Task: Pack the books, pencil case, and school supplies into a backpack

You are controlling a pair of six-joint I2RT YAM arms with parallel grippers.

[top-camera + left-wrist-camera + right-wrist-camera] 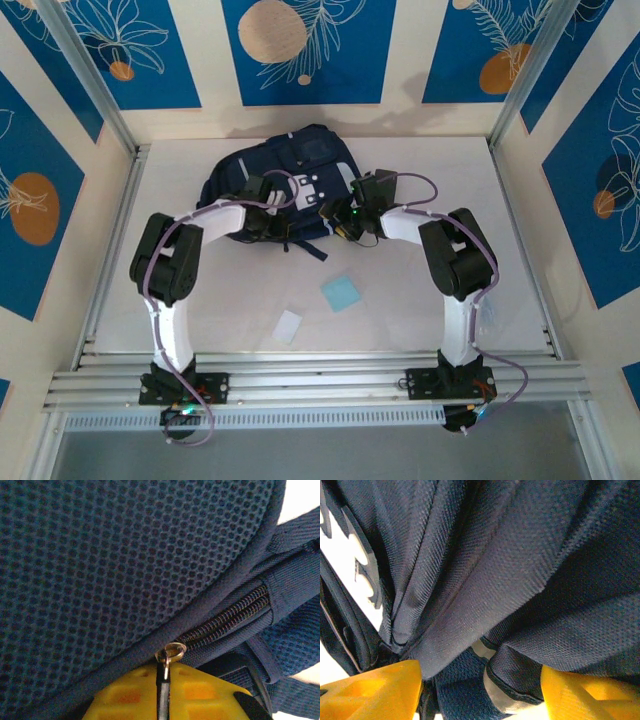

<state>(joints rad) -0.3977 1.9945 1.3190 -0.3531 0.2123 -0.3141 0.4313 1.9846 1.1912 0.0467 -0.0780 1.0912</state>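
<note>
The top camera looks down over the whole table (400, 325) from above its near edge. Both wrist cameras sit close to the backpack (300, 160) by the far edge (left facing mesh (110, 570) and zip (235, 615), right facing folds), which all views share.

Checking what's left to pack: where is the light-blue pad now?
In the top view the light-blue pad lies on the table right of centre, in front of the backpack, with the white piece to its near left.
</note>
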